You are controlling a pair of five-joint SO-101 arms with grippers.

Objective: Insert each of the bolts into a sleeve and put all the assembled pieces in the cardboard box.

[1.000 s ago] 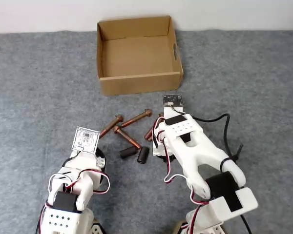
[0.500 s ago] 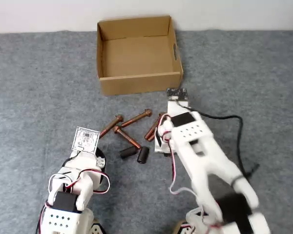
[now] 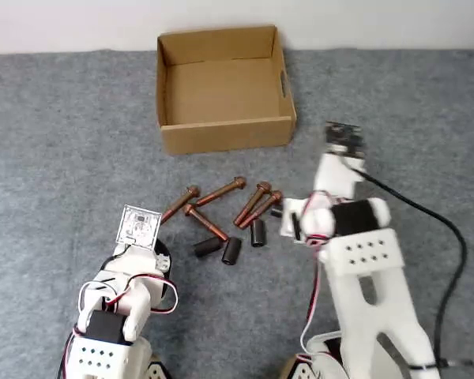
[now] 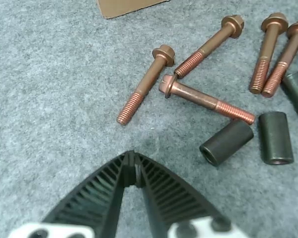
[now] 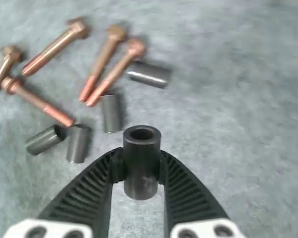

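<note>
Several copper bolts (image 3: 221,192) lie fanned on the grey carpet in front of the cardboard box (image 3: 167,87). Dark sleeves (image 3: 231,250) lie among and beside them, also seen as sleeves (image 5: 111,113) in the right wrist view. My right gripper (image 5: 140,159) is shut on one dark sleeve (image 5: 141,146), held upright with its bore facing the camera, above the carpet just right of the pile. The right arm (image 3: 355,237) stands right of the bolts. My left gripper (image 4: 132,157) is shut with nothing in it, hovering short of the nearest bolt (image 4: 146,84) and sleeve (image 4: 226,142).
The cardboard box is open-topped with nothing inside, at the back middle. The left arm (image 3: 130,276) stays at the front left. A black cable (image 3: 450,237) loops beside the right arm. Bare carpet spreads to both sides.
The right arm has swung right and back off the pile, carrying a sleeve; two bolts and a sleeve it covered now show. The left arm has not moved.
</note>
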